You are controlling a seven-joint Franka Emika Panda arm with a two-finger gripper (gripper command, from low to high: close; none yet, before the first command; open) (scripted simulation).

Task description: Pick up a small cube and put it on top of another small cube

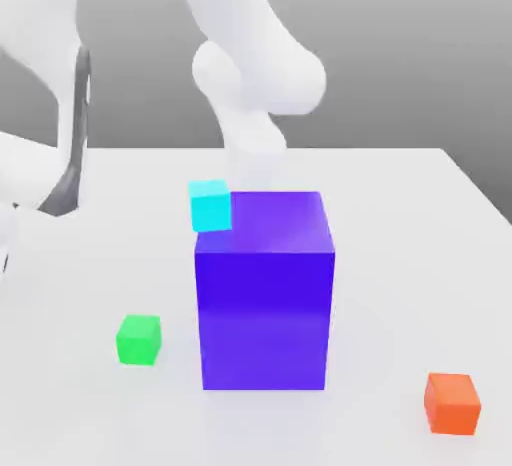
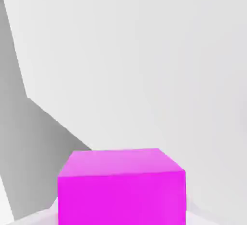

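Magenta cube [image 2: 121,188] close before hand camera, green cube [image 1: 138,339] beside blue block [image 1: 265,294]

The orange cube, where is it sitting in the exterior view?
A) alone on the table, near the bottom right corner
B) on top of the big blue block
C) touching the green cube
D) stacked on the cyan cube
A: the orange cube rests by itself on the white table, to the exterior view's right of the big blue-violet block and far from the green cube.
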